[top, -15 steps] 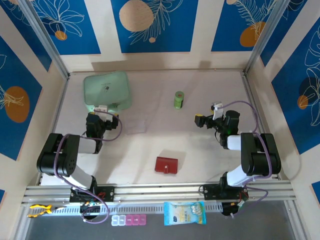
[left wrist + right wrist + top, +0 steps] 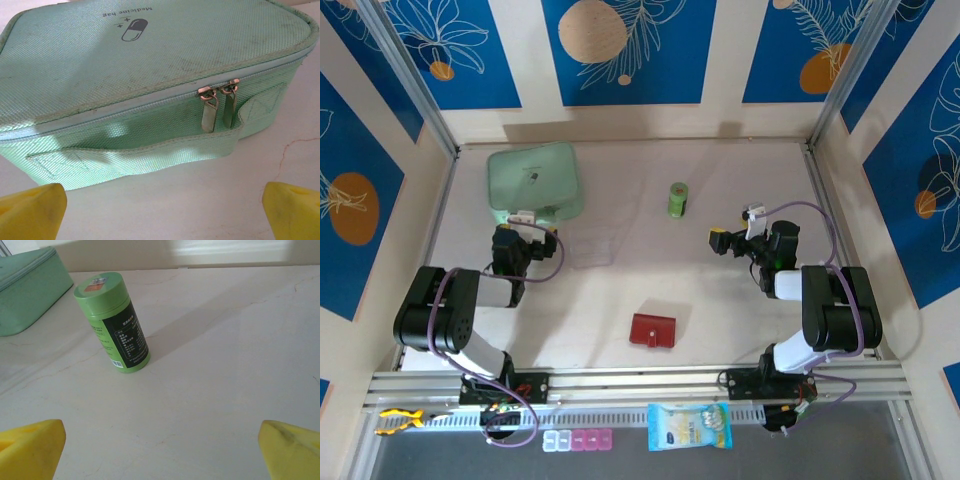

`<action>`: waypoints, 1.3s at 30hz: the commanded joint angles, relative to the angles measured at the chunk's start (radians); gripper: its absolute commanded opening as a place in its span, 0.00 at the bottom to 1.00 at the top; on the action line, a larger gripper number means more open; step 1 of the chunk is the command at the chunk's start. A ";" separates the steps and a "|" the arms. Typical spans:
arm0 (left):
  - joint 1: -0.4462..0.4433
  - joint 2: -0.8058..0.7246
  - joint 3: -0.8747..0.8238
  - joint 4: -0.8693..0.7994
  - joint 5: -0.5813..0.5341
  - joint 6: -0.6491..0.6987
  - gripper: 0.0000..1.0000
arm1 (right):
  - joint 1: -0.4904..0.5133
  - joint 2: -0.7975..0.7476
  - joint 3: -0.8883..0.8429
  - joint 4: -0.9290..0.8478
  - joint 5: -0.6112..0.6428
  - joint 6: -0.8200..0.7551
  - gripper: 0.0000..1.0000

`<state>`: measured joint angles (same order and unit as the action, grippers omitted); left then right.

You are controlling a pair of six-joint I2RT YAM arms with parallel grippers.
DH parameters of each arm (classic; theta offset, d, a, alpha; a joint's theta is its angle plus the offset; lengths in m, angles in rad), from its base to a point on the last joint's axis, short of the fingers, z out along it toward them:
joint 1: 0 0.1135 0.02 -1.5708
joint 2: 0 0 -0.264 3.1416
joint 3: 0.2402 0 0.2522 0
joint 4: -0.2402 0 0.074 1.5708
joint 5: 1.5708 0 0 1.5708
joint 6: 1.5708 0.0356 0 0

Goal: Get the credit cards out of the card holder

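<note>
A pale table boxed in by blue-and-cream walls

The table top (image 2: pixel 740 320) is cream with faint marble-like veins, lit softly and evenly — shadows on it are weak. The back wall (image 2: pixel 630 50), left wall (image 2: pixel 360 200) and right wall (image 2: pixel 920 180) carry deep blue panels with white leaf outlines and tan or orange discs, set between plain cream strips. Slim metal posts (image 2: pixel 417 95) stand in the two back corners. An aluminium rail (image 2: pixel 640 378) runs along the near edge, with a dark grey ledge (image 2: pixel 840 450) below it.
</note>
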<state>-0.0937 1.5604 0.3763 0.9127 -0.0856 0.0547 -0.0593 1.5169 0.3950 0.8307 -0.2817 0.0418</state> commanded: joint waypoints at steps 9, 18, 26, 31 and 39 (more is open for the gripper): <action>0.010 0.003 -0.005 0.027 0.019 0.007 1.00 | -0.005 -0.001 -0.008 0.026 -0.024 -0.016 0.99; 0.009 0.001 -0.008 0.035 0.016 0.008 1.00 | -0.002 -0.006 -0.014 0.034 0.002 -0.010 0.99; -0.009 -0.153 0.039 -0.181 -0.035 0.010 1.00 | 0.030 -0.148 0.073 -0.253 0.094 0.002 1.00; -0.035 -0.264 0.119 -0.441 -0.076 -0.059 1.00 | 0.088 -0.234 0.159 -0.507 0.155 0.007 0.96; -0.071 -0.349 0.303 -0.924 0.000 -0.287 0.97 | 0.200 -0.313 0.319 -0.907 0.251 0.158 0.86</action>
<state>-0.1474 1.2324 0.6144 0.2520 -0.1223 -0.1101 0.1123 1.2247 0.6537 0.1520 -0.0826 0.1143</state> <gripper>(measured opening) 0.981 0.867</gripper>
